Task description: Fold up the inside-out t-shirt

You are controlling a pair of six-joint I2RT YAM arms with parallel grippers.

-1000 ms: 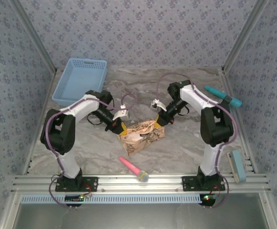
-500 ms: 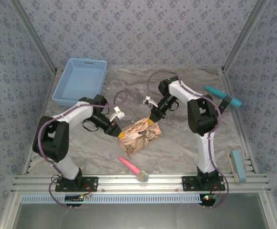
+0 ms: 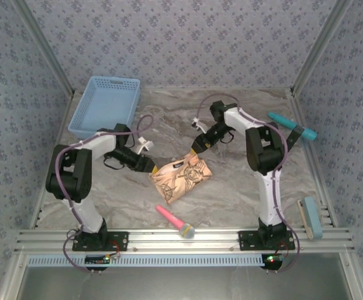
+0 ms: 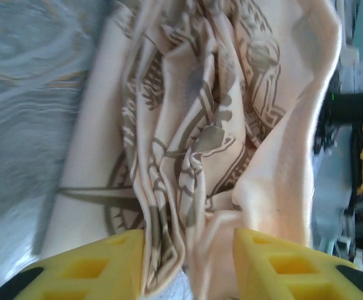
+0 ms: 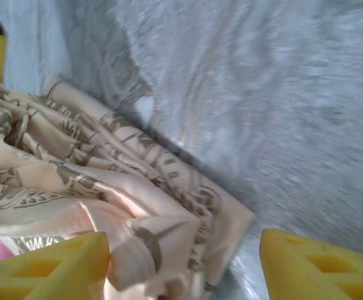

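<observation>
Since a second ago both arms have been lowered and both sets of fingers parted; the inside-out t-shirt (image 3: 181, 178), then bunched and lifted between them, is now laid flatter on the table (image 3: 237, 187)

One t-shirt is counted, lying as a small folded bundle near the table's middle, between the two grippers, with dark emblems showing on peach cloth

Two grippers are counted. The left gripper (image 3: 152, 167) is placed at the shirt's left edge; in the left wrist view its fingers (image 4: 87, 265) are seen apart, with loose folds of the shirt (image 4: 193, 125) lying between them and not pinched. The right gripper (image 3: 196, 147) is held just beyond the shirt's far right corner; in the right wrist view its fingers (image 5: 318, 265) are spread wide, with the shirt's corner (image 5: 94, 175) seen below and between them and nothing gripped

Other things, one of each:
- blue basket (image 3: 106, 103), at the far left of the table, well apart from the shirt
- pink tool with a teal head (image 3: 175, 221), near the front edge, just in front of the shirt
- teal tool (image 3: 292, 125), at the far right
- pale blue block (image 3: 312, 217), by the right rail
</observation>
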